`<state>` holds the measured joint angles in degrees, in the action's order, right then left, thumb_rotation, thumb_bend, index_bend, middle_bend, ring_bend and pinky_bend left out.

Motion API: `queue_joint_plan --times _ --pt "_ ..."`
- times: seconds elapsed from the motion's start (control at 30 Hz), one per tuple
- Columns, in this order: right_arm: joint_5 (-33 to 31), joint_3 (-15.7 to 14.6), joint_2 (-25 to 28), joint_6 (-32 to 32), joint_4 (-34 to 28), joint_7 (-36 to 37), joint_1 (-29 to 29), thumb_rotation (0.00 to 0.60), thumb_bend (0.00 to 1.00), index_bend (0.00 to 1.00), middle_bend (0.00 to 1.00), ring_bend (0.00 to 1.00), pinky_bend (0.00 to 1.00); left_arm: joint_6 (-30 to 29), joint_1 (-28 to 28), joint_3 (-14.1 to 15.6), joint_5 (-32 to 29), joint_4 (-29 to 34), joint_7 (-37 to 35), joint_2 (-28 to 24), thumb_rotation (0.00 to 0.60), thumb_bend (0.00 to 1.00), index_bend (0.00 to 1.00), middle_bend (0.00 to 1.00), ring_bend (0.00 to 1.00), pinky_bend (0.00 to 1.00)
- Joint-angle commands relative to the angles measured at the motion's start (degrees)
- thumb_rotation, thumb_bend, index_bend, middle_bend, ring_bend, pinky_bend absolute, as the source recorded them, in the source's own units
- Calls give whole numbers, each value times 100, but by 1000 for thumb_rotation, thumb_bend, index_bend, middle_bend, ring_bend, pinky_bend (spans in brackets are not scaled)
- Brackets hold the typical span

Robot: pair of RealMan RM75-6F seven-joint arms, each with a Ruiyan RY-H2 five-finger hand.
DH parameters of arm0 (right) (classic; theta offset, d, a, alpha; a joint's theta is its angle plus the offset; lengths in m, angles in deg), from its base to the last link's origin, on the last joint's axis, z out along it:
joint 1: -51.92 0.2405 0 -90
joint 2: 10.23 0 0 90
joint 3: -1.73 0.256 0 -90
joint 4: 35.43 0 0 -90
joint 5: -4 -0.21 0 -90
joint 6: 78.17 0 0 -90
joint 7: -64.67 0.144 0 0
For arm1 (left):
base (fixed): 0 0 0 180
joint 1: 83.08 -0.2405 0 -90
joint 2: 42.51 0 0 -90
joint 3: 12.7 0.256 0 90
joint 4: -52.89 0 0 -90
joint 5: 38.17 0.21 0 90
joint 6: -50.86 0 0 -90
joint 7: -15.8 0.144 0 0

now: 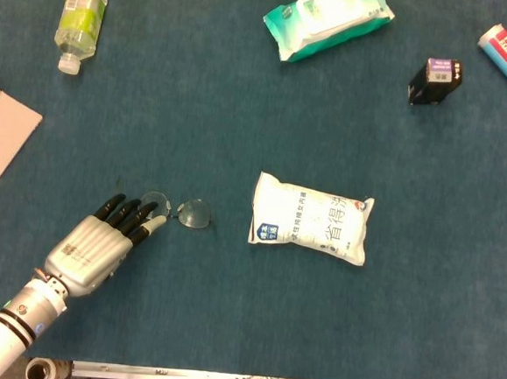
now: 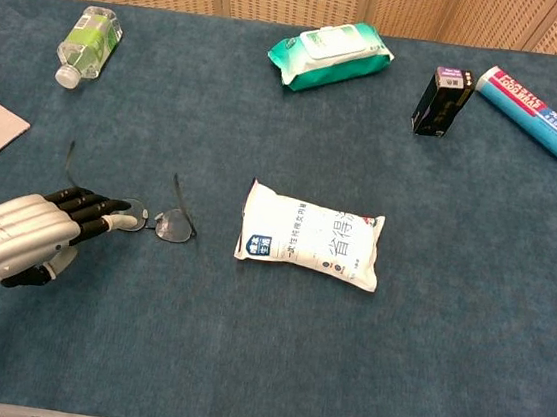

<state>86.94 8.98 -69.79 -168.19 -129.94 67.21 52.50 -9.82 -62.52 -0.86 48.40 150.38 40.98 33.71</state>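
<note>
Nearest us, our left hand (image 2: 18, 239) touches the glasses (image 2: 161, 223) at the left lens, tipped up off the blue table (image 2: 260, 368). Just right lies the white pouch (image 2: 309, 247). Farther back we see a green bottle (image 2: 88, 44), wipes pack (image 2: 328, 53) and small black box (image 2: 442, 101).

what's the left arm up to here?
The left hand touches a pair of wire-rimmed glasses at one lens, tilted up off the blue table with the temples rising. A white pouch lies just to their right. Bottle, wipes pack, dark box and wrap carton sit along the far edge. No right hand is in view.
</note>
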Motion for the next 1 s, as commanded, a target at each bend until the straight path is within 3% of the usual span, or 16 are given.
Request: queue_joint_plan --times 0.03,1.0 --pt "7 -5 1 1 -1 1 0 600 288 603 389 257 288 -34 -26 7 26 42 -39 -50 600 803 40 0 0 0" --pt "91 -11 47 -112 -60 52 -46 600 288 603 389 257 288 -178 -277 143 95 188 -679 -848 600 803 64 0 0 0"
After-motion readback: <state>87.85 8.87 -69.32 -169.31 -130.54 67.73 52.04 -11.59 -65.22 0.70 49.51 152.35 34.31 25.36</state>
